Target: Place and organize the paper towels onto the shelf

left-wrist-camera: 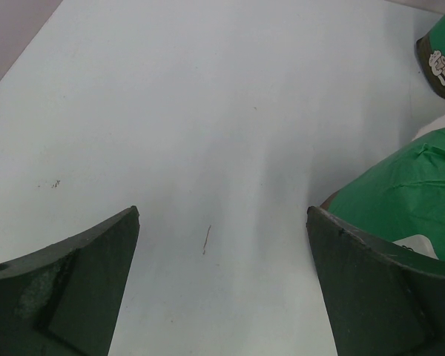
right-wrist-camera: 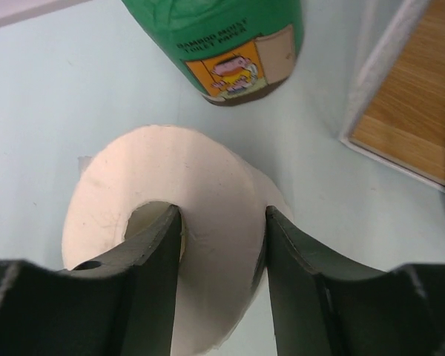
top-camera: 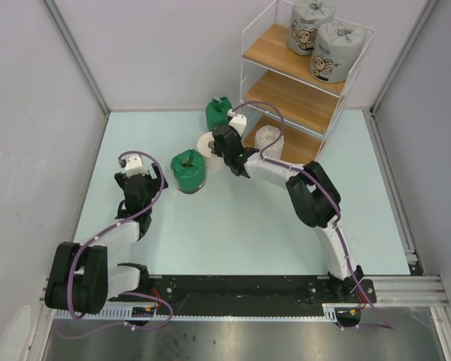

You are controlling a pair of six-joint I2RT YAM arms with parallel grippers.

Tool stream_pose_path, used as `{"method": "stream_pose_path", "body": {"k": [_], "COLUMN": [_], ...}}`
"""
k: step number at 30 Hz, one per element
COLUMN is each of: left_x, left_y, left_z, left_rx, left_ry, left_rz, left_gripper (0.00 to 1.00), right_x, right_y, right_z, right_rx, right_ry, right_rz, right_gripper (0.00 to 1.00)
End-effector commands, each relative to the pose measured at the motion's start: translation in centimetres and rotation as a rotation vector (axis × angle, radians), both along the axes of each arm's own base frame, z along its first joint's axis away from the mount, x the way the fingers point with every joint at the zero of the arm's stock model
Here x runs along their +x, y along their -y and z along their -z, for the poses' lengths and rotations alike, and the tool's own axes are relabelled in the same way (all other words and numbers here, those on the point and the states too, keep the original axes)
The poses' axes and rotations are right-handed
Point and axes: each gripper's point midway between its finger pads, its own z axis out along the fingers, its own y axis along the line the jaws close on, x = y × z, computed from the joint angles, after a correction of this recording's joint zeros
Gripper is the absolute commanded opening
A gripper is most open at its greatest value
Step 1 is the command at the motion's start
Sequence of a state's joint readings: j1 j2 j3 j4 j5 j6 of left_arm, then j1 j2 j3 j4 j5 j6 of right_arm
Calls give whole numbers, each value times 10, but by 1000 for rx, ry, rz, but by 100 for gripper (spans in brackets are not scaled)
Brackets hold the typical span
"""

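Pinched by the right gripper point(right-wrist-camera: 222, 215), one finger down the hole: a bare white roll point(right-wrist-camera: 215, 170), soft and plain, on the table point(right-wrist-camera: 52, 89) beside a green-wrapped roll point(right-wrist-camera: 230, 30), near the shelf point(top-camera: 316, 98). Spread wide beside a second green roll point(left-wrist-camera: 400, 193): the left gripper point(left-wrist-camera: 222, 211).

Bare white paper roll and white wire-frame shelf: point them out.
bare white paper roll point(right-wrist-camera: 215, 178): right wrist view, flat end face.
white wire-frame shelf point(top-camera: 270, 45): top external view, bare top wooden board.
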State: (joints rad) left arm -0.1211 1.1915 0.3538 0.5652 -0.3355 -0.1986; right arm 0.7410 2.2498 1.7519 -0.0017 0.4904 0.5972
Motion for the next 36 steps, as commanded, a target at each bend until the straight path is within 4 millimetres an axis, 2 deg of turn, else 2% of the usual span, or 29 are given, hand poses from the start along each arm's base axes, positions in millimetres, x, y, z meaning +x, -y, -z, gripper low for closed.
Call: {"method": "stream_pose_path", "body": {"k": [1, 2, 3, 4, 6, 8, 9, 10, 12, 15, 16, 17, 18, 23, 24, 28, 36], "left_x": [12, 11, 12, 11, 11, 11, 11, 11, 11, 11, 11, 11, 11, 11, 11, 11, 11], "left_y": [1, 1, 1, 1, 1, 1, 1, 1, 1, 1, 1, 1, 1, 1, 1, 1, 1], "left_z": [-23, -22, -22, -22, -22, -23, -23, -23, -23, -22, -22, -22, -22, -21, -21, -23, -22], "left_rx": [-1, 0, 1, 0, 1, 0, 0, 0, 0, 0, 0, 0, -2, 0, 0, 0, 1], "left_ry": [61, 60, 59, 60, 61, 63, 63, 61, 61, 60, 60, 60, 60, 58, 58, 61, 58], "left_rz": [8, 8, 7, 6, 7, 6, 6, 6, 6, 6, 6, 6, 6, 6, 6, 6, 8], "left_gripper": [100, 100, 100, 100, 100, 100, 100, 100, 100, 100, 100, 100, 100, 100, 100, 100, 100], "right_x": [-12, -18, -23, -32, -47, -61, -70, -77, -87, -105, -110, -114, -116, -124, -120, -113, -90], "right_y": [12, 15, 18, 15, 24, 29, 35, 39, 50, 76, 86, 98, 105, 157, 169, 190, 215], "right_z": [-64, -63, -84, -88, -101, -103, -90, -102, -95, -91, -81, -93, -93, -91, -90, -81, -88], "right_rx": [-19, -36, -25, -37, -59, -68, -87, -71, -81, -108, -137, -136, -138, -132, -128, -144, -222], "right_ry": [133, 139, 170, 182, 203, 190, 161, 169, 136, 110, 93, 111, 110, 95, 97, 91, 181], "right_rz": [-8, -9, -5, -16, -12, -10, -13, -10, 5, 44, 54, 82, 95, 181, 208, 242, 371], "right_gripper": [24, 23, 23, 23, 23, 23, 23, 23, 22, 22, 22, 22, 21, 20, 20, 18, 14]}}
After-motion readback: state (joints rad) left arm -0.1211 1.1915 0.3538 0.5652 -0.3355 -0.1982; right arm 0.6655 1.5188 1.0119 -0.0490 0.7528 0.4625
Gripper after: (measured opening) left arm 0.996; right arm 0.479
